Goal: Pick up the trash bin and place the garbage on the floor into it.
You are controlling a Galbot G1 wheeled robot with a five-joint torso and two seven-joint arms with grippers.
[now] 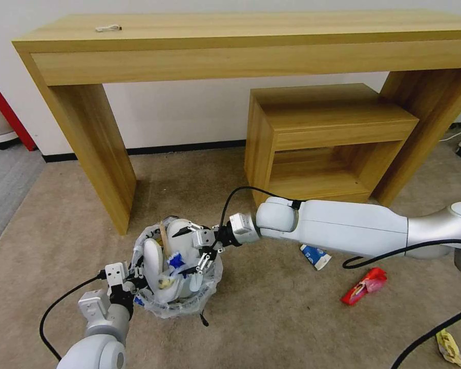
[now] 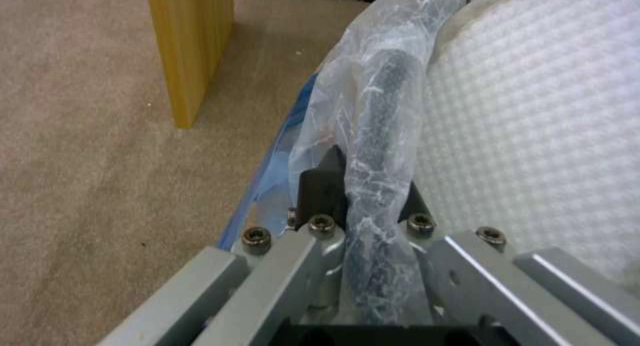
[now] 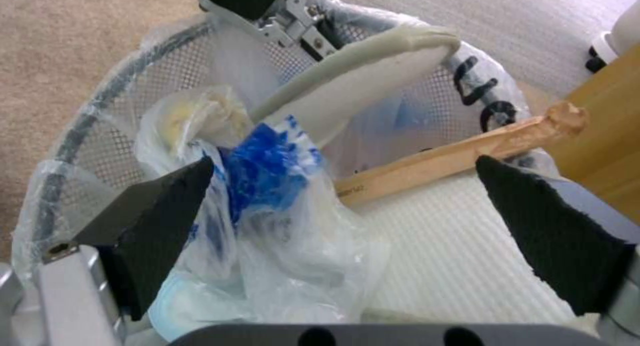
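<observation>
Black rubber pads of the left gripper (image 2: 363, 206) are pinched tight on the rim of the trash bin (image 1: 179, 302), with the crinkly clear liner squeezed between them; just beside that grip a white slipper (image 2: 533, 136) with a waffle weave presses against the inner side.

Over the bin's mouth hangs the right gripper (image 3: 347, 211), its jaws spread wide and holding nothing. Between the two dark pads (image 3: 167, 221) lie a crumpled clear bag with blue print (image 3: 267, 186), a second slipper (image 3: 360, 91) standing on edge, and a wooden stick (image 3: 460, 151) leaning toward the far wall. Black letters show on the liner beyond the stick, but I cannot read them.

Outside the bin, well apart from both grippers, a blue-white carton (image 1: 315, 256), a red wrapper (image 1: 364, 285) and a yellow wrapper (image 1: 448, 348) rest on the carpet (image 1: 61, 230).
</observation>
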